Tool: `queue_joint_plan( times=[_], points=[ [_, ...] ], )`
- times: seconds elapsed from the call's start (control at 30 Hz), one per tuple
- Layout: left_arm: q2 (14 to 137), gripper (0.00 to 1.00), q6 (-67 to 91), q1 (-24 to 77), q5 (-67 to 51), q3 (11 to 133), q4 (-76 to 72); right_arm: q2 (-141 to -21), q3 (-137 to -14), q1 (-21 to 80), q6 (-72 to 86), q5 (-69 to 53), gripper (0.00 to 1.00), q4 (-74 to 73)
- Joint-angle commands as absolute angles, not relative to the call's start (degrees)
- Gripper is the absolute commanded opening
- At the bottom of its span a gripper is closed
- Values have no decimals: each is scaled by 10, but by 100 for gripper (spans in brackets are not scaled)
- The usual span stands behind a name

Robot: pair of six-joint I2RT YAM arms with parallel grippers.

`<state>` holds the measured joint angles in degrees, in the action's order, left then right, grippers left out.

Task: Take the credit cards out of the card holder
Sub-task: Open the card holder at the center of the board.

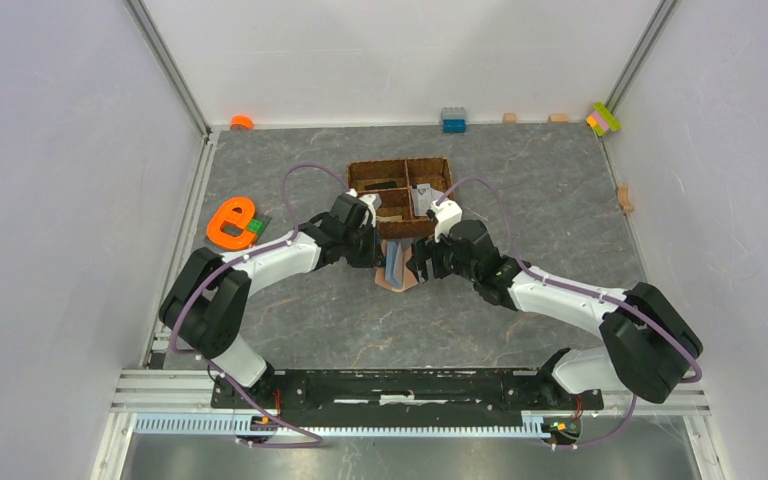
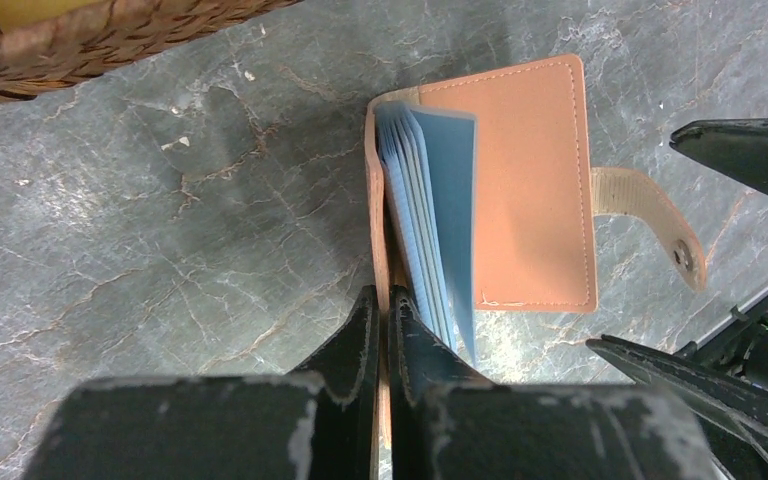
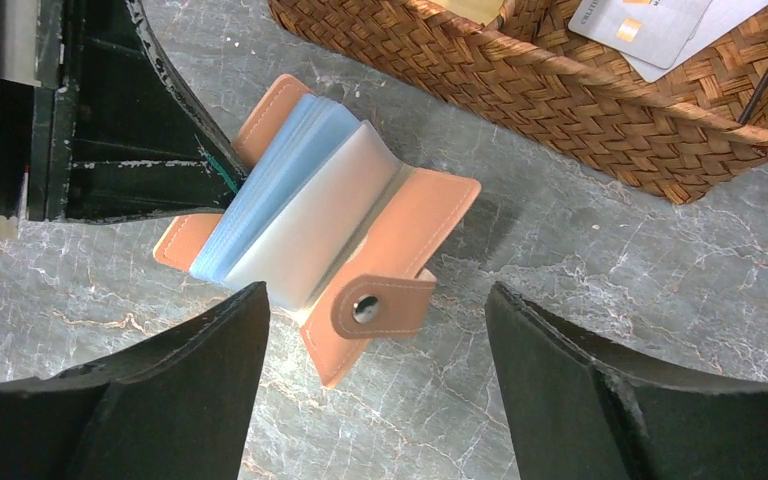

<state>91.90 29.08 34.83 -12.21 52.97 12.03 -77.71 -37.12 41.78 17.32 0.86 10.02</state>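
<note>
Card holder (image 3: pixel 410 215) lies just ahead of the empty, wide-open right tool (image 3: pixel 375 300); left tool (image 2: pixel 384 300) (pinching one cover) steadies it.

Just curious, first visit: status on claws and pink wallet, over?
Left gripper shut on card holder cover. Right gripper open over it. Holder open, blue sleeves fanned. Woven basket nearby, not blocking.

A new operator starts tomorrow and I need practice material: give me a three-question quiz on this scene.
1. True or false: the right end effector is shut on the card holder.
2. Which pinches one cover of the card holder? A the left end effector; B the right end effector; C neither.
3. What colour are the sleeves inside the card holder?
Key: 1 false, it is open; 2 A; 3 light blue.
</note>
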Motion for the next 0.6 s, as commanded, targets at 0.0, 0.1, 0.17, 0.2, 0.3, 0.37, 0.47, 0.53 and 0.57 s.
queue_joint_plan(
  times=[0.0,0.1,0.17,0.2,0.3,0.37,0.47,0.53,0.57],
  points=[
    [915,3,298,346,-140,532,97,-796,-385,418,184,2,82,112],
    [918,3,299,346,-140,534,100,-831,-408,418,188,2,77,88],
    [919,3,299,347,-140,535,101,-846,-415,418,189,-15,75,84],
    [920,4,298,347,-140,535,102,-852,-416,418,189,-18,74,84],
    [920,6,299,347,-140,537,104,-860,-421,417,190,-29,71,83],
    [919,10,300,346,-140,537,104,-863,-422,417,189,-33,67,83],
    [917,19,301,346,-142,536,103,-866,-425,417,189,-38,52,83],
    [913,24,302,346,-144,534,100,-869,-426,417,189,-39,42,81],
    [910,26,303,346,-146,531,96,-871,-427,417,189,-41,39,80]
  ],
)
